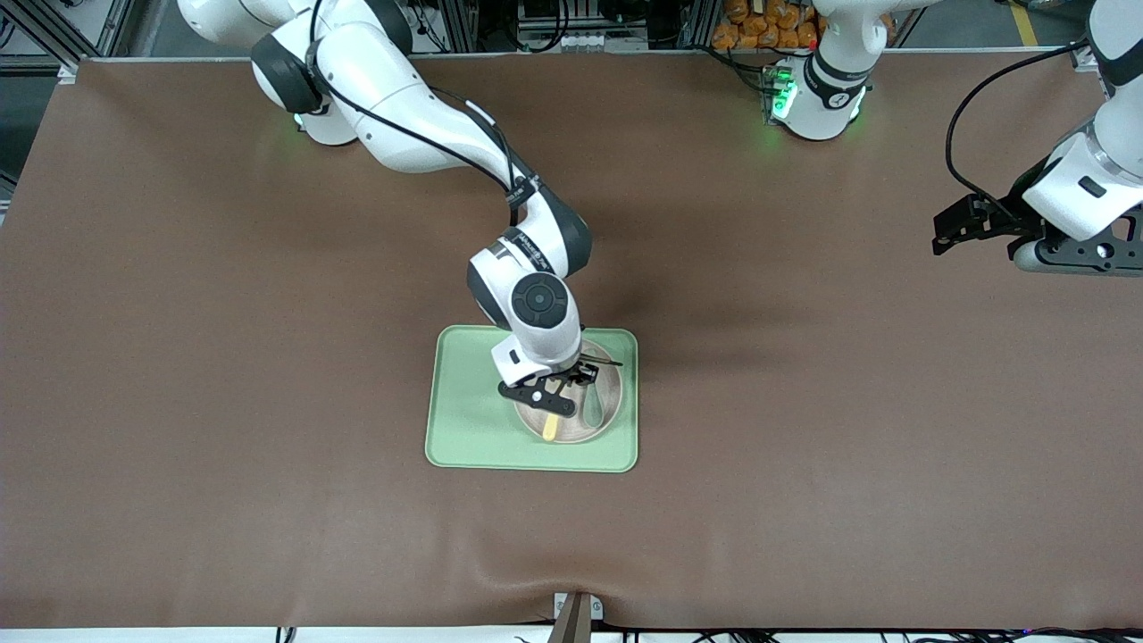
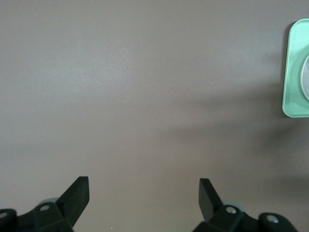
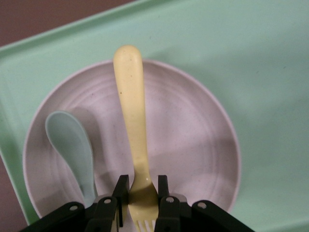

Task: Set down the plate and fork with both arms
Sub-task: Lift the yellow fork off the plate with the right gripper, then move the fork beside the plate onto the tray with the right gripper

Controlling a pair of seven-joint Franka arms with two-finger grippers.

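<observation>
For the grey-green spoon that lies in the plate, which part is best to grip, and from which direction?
Probably the spoon by its narrow handle, from straight above, jaws across it: the bowl is wide, and the stem lies flat in the plate beside the fork. That stem end is hidden under the right gripper, shut on the fork, so wait for it to leave. The left gripper waits open over bare table.

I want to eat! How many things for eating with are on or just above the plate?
2. The fork is just above the plate, right gripper shut on it. The spoon lies beside the fork.
</observation>
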